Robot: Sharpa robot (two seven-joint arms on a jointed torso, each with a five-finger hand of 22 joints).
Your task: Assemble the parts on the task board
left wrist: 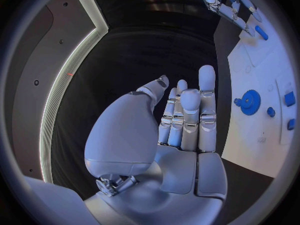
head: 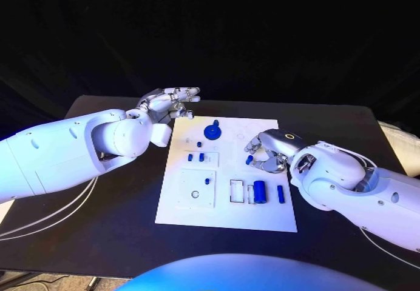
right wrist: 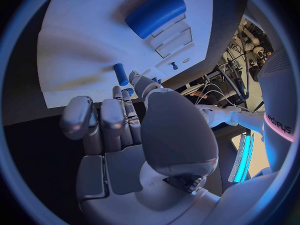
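The white task board [head: 227, 213] lies in the middle of the black table. On it I see a blue gear [head: 213, 130], a thick blue cylinder [head: 259, 192], a thin blue pin [head: 280, 193] and several short blue pegs [head: 190, 157]. My right hand [head: 267, 151] hovers over the board's right side and is part open, holding nothing yet; a small blue peg [head: 249, 160] is just past the fingertips. My left hand [head: 172, 99] is raised off the board's far left corner, fingers apart and holding nothing. The gear [left wrist: 250, 102] lies to the right of its fingers.
A raised white square plate [head: 198, 188] with a small ring hole sits at the board's near left. An open rectangular slot [head: 237, 190] lies beside the thick cylinder [right wrist: 156, 12]. Bare black table [head: 105, 224] surrounds the board on all sides.
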